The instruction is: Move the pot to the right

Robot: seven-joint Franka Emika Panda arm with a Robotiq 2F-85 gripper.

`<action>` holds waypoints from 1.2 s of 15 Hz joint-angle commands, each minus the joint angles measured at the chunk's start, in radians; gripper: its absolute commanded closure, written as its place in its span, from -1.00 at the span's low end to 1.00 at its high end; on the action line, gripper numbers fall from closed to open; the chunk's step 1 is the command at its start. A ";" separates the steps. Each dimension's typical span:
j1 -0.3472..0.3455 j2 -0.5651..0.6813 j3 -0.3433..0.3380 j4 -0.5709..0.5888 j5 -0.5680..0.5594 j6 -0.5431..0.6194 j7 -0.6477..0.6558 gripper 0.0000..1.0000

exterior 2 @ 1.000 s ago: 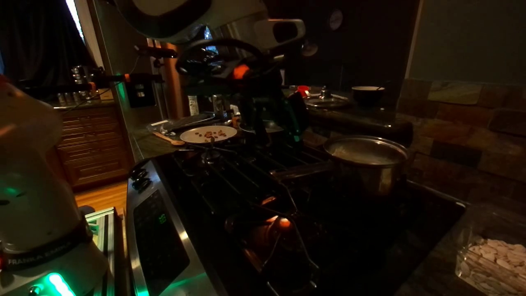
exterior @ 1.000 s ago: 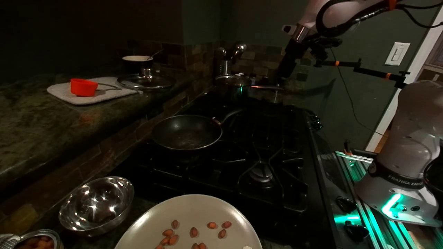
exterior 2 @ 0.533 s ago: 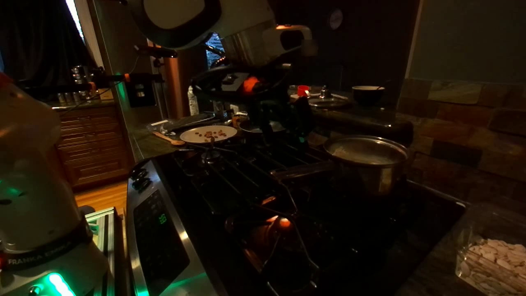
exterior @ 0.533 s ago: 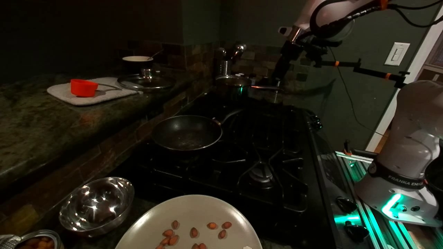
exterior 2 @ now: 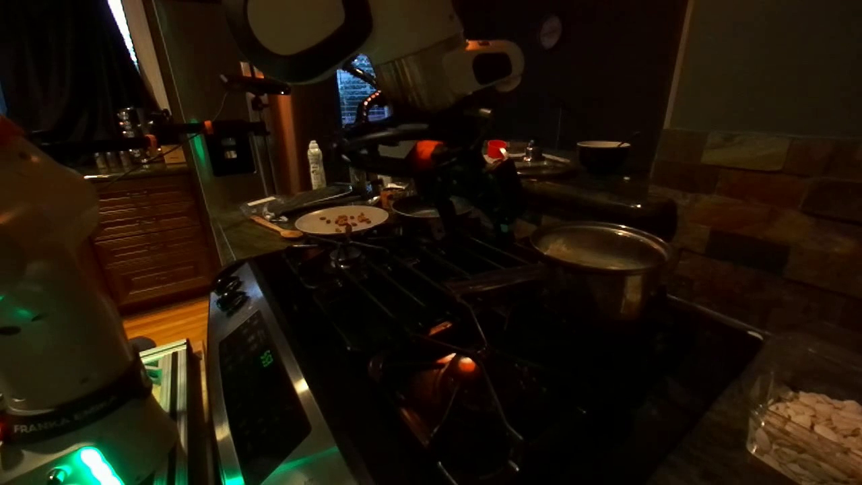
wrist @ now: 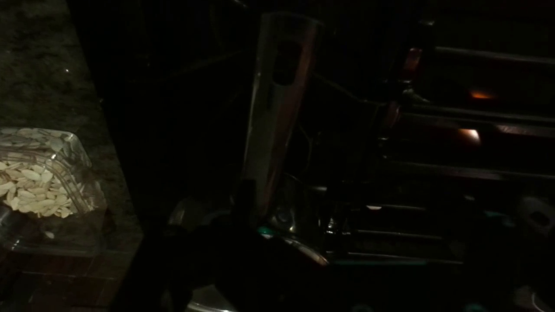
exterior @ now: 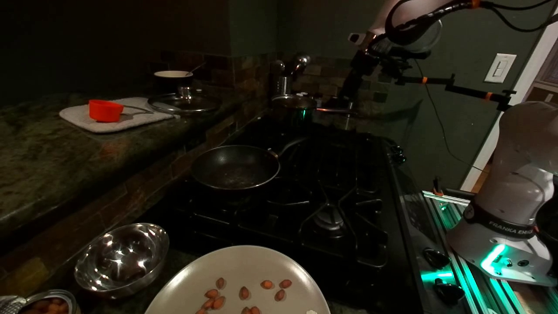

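The gripper [exterior 2: 475,225] stands wide, apparently unloaded, near the handle [wrist: 274,117]. Closing off-centre could swing the pot [exterior 2: 623,289]; gripping the handle's far end risks tipping.

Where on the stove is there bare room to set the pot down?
One burner, bordered by the handle of the pot and the control panel, looks bare; so does another burner, bordered by the plate and knobs. Crowded: around the handle, with the gripper close by.
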 commanded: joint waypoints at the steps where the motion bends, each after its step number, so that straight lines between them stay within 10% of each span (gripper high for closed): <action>1: 0.032 0.066 -0.038 0.039 0.087 0.026 -0.104 -1.00; 16: 0.011 0.247 -0.035 0.098 0.352 0.128 -0.374 -1.00; 18: 0.004 0.262 -0.028 0.105 0.372 0.125 -0.392 -0.47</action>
